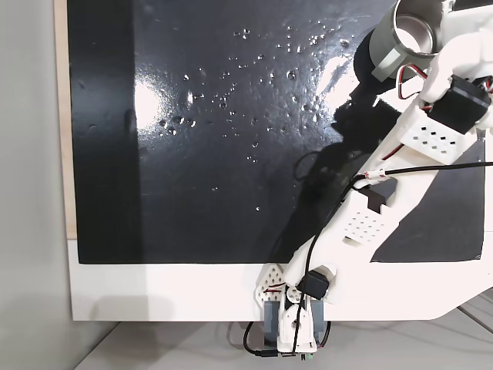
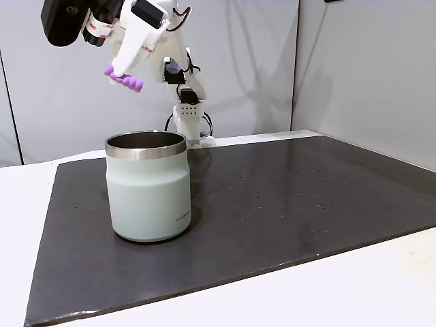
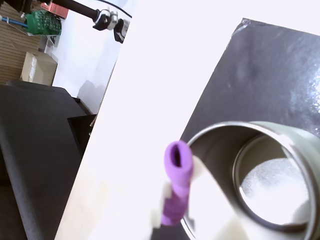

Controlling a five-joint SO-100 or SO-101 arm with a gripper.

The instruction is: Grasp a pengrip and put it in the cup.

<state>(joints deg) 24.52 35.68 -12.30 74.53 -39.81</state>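
Your pengrip (image 2: 124, 80) is up in the air, pinched in the gripper (image 2: 122, 73), whose white fingers (image 2: 129, 51) are closed on it. In a fixed view it hangs at about 12 o'clock from the cup (image 2: 148, 187), slightly toward 11, well clear of the steel rim. In the wrist view the purple pengrip (image 3: 177, 180) points its open end toward the camera and sits at 9 o'clock from the cup's mouth (image 3: 260, 175), just beside the rim; whether it overlaps the opening you cannot tell from there.

The cup stands upright on the black mat (image 2: 286, 204), near the mat's left part in that fixed view, its shiny inside showing. In a fixed view from above, the cup (image 1: 408, 35) lies at 1 o'clock on the mat (image 1: 216, 154), partly covered by the white arm (image 1: 400, 162), which crosses from the base (image 1: 289, 320) at 6 o'clock. Small droplets or specks (image 1: 254, 77) dot the mat's surface. The mat rests on a white table (image 2: 381, 279).
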